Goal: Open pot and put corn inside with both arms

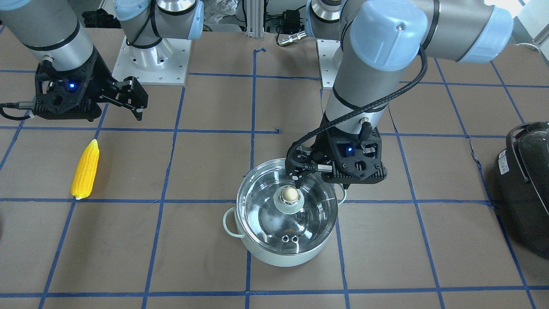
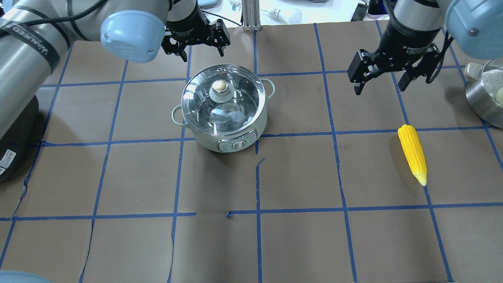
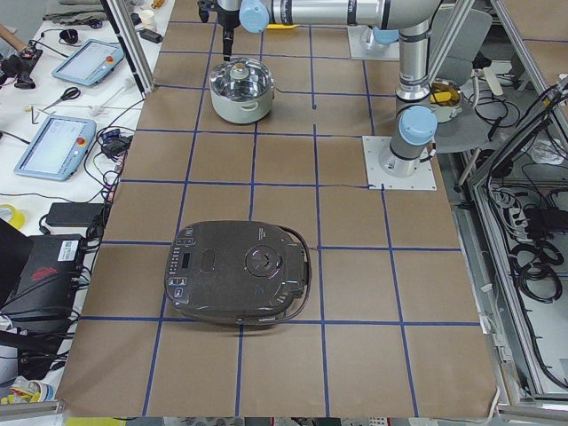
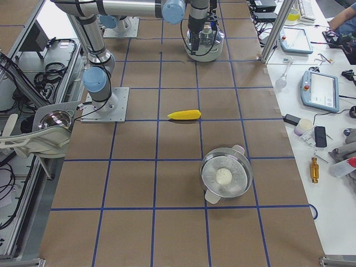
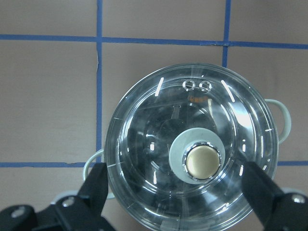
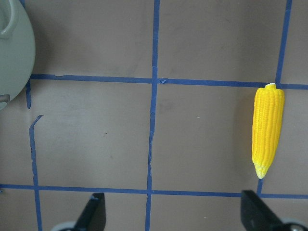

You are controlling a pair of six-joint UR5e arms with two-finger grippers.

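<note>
The pale mint-green pot (image 2: 204, 135) stands left of the table's middle with its clear glass lid (image 2: 235, 98) on; it also shows in the front view (image 1: 279, 257). My left gripper (image 2: 202, 51) is open and empty above the pot's far side. In the left wrist view the lid's knob (image 5: 203, 162) lies between its spread fingers (image 5: 98, 180). The yellow corn cob (image 2: 412, 153) lies flat on the table to the right. My right gripper (image 2: 380, 90) is open and empty, above the table just beyond the cob. The right wrist view shows the corn (image 6: 267, 130) at right.
A black appliance (image 1: 525, 184) with a handle sits at the table's end on my left. A steel pot (image 2: 485, 94) without a lid stands at the right edge. Blue tape lines grid the brown table (image 2: 298, 243).
</note>
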